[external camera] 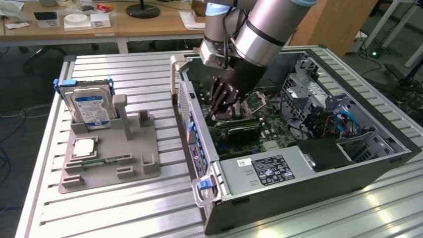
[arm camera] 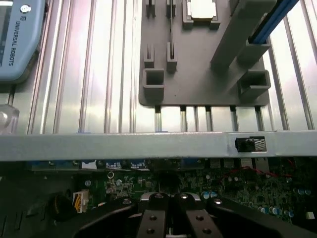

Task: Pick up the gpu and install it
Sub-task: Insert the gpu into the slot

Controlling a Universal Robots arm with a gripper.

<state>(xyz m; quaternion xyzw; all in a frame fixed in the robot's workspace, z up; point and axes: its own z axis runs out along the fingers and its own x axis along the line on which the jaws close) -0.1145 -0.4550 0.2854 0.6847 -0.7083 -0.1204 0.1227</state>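
Gripper (external camera: 213, 118) is down inside the open pc case (external camera: 370, 163), fingers pinched together right over the mobo (external camera: 264, 130). The gpu (external camera: 239, 128) looks to be the dark card lying just below the fingertips; can't tell if it's actually clamped. Imo keep it square to the slot and push straight down, no twisting.

So the arm's reaching down into the open PC case (external camera: 370, 163), gripper (external camera: 213, 118) closed and right down at the motherboard (external camera: 264, 130), on or just above the dark gpu (external camera: 239, 128) lying there. Over toward the exterior view's left edge of the slatted aluminium table (external camera: 119, 208), a grey parts holder (external camera: 109, 148) keeps the hard drive (external camera: 90, 108) standing upright, with a CPU (external camera: 83, 147) lying flat.
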